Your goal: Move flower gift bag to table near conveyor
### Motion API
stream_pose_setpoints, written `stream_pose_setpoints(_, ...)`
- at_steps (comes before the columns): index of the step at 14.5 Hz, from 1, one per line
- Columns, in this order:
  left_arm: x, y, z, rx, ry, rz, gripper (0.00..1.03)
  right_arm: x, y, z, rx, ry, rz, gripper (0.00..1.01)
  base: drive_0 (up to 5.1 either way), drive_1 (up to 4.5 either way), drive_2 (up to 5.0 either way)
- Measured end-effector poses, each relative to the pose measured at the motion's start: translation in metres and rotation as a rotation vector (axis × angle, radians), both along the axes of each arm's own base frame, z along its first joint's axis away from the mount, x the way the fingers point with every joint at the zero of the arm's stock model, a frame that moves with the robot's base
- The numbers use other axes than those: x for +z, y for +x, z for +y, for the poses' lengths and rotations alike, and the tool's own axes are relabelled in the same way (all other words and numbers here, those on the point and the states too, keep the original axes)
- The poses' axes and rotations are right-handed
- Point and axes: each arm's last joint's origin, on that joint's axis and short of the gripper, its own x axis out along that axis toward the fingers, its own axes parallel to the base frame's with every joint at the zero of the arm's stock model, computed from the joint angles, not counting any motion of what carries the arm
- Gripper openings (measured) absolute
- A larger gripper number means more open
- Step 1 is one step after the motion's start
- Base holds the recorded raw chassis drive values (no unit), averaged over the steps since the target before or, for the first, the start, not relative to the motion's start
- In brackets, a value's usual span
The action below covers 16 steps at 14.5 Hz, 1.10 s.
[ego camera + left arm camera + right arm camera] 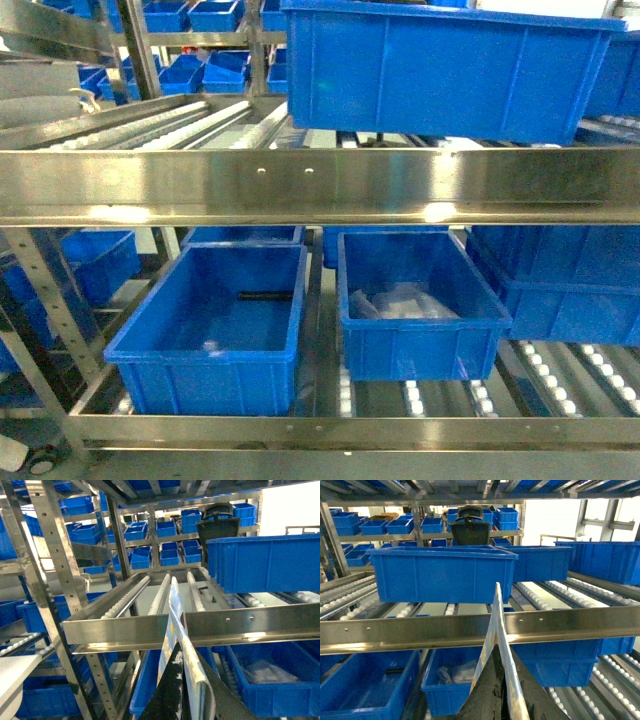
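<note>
Facing conveyor (320, 185); head view lacks both tools; wrist views show each tool (182, 690) (497, 690) shut and empty, pale fingertips pressed together.

Shiny stainless-steel conveyor racking (320, 185) fills head view: broad horizontal front rail across middle of frame, second rail along bottom edge. Sloping tracks of small white rollers (150, 125) at upper left, more rollers at lower right. Left wrist view: three roller tracks (162, 592) run away from front rail at centre. Right wrist view: rail (470, 627) spans frame middle. Flower gift bag, table: cannot tell.
</note>
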Motion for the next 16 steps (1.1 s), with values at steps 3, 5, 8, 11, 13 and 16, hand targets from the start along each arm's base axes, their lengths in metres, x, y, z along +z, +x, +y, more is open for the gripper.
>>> stream_pose_setpoints(3,0.0000,0.0000,0.0001,0.001,0.000,0.000,0.02,-0.0002,0.0000,0.0000,0.000,0.000,0.002,0.02,-4.5,0.97,4.0)
stream_pose_setpoints(5,0.0000,0.0000,0.0000,0.001,0.000,0.000,0.02,-0.0001,0.0001,0.0000,0.000,0.000,0.001,0.02,-4.7,1.09,3.7)
stream_pose_setpoints(8,-0.0001,0.0001,-0.0001,0.000,0.001,0.001,0.02,-0.0005,0.0003,0.0000,0.000,0.001,0.005,0.02,-4.8,1.36,3.5)
stream_pose_setpoints(11,-0.0001,0.0001,0.0000,0.000,0.001,0.001,0.02,0.0000,0.0001,0.0000,0.000,0.000,0.000,0.02,-4.9,1.52,3.3)
stream_pose_setpoints(13,0.0002,-0.0002,0.0002,0.001,-0.002,-0.002,0.02,0.0005,-0.0005,0.0001,0.000,-0.001,-0.006,0.02,-5.0,2.37,2.4)
stream_pose_setpoints(16,0.0001,-0.0001,0.0001,0.001,-0.001,-0.001,0.02,0.0004,-0.0005,0.0001,0.000,-0.001,-0.005,0.02,-5.0,2.33,2.3)
